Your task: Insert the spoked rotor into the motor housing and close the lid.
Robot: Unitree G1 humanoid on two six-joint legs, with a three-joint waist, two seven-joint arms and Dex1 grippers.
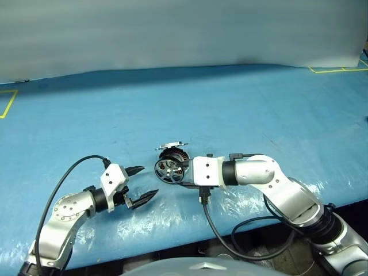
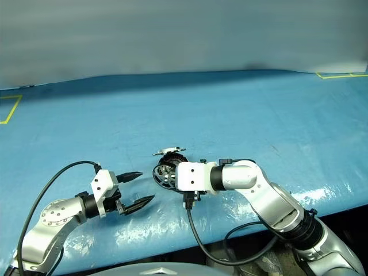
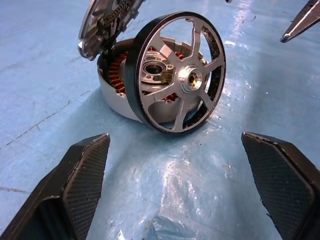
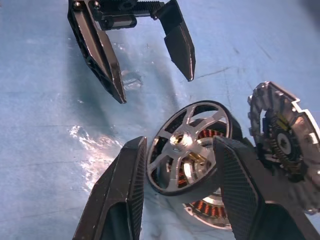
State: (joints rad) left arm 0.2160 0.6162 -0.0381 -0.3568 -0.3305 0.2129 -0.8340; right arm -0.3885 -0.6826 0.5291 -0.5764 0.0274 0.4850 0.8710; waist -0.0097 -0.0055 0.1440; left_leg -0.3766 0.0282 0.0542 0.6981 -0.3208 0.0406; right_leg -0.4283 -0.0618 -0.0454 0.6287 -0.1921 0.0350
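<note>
The spoked rotor (image 3: 180, 80), a black ring with silver spokes, stands on its edge on the blue table, leaning against the motor housing (image 3: 114, 95) with its copper windings. The lid (image 3: 102, 22) is raised on its hinge above the housing. My right gripper (image 4: 180, 141) is open, one finger on either side of the rotor as seen along them, with the tips short of gripping it. My left gripper (image 1: 149, 182) is open and empty, a short way to the left of the rotor and pointing at it.
The blue sheet (image 1: 241, 109) covers the whole table, and its front edge runs close under both arms. Yellow tape marks lie at the far left (image 1: 7, 103) and far right (image 1: 336, 70). A black cable (image 1: 215, 227) hangs from my right wrist over the edge.
</note>
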